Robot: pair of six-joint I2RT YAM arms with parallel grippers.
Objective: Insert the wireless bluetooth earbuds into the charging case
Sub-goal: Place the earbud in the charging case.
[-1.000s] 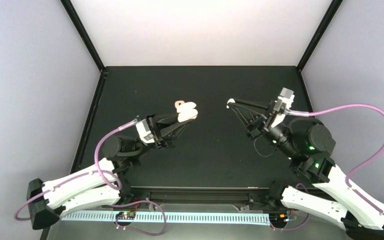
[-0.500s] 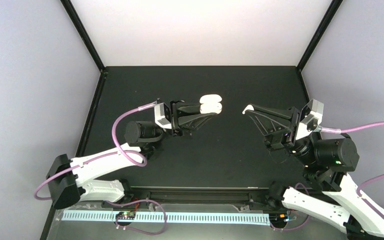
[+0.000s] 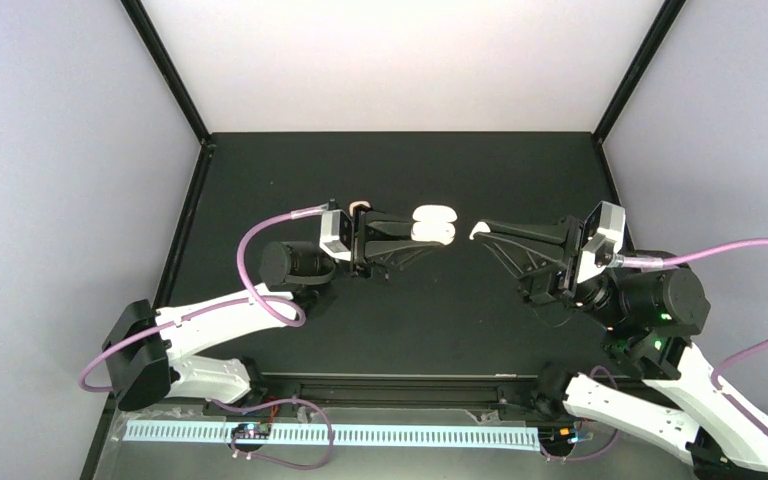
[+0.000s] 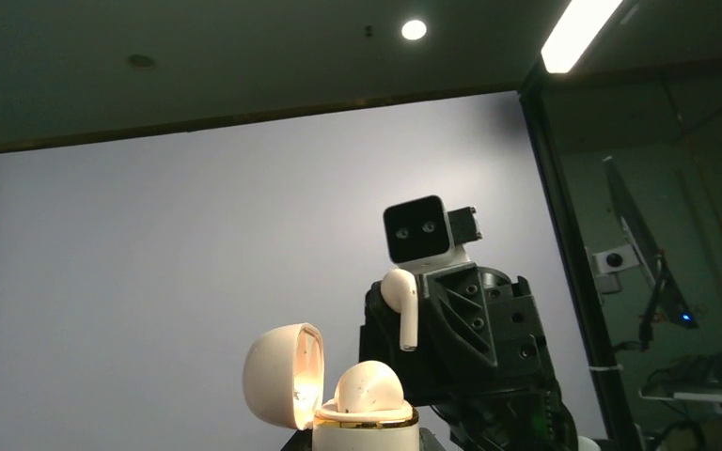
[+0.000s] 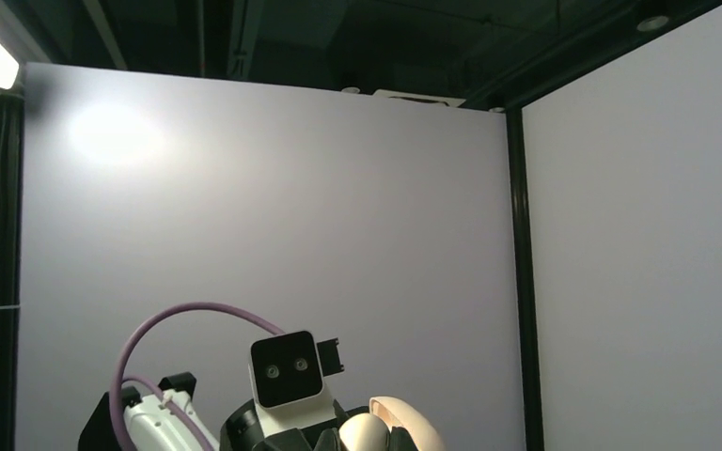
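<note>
Matte black tabletop [image 3: 400, 310] below; left gripper [image 3: 421, 230] clamps a glossy cream, rounded charging case [image 3: 434, 222], lid hinged open, gold-rimmed. Right gripper [image 3: 481, 230] pinches a smooth white stemmed earbud [image 4: 402, 308] just beside it.

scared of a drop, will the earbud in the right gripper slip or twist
Probably slippery: the earbud looks smooth and glossy. It is tiny against the right gripper, so it could pivot in the hold. Likely stiff and light.

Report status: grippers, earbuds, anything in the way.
Left gripper shut on open case, seated earbud inside. Right gripper shut on held earbud, short of case. Nothing between them.
</note>
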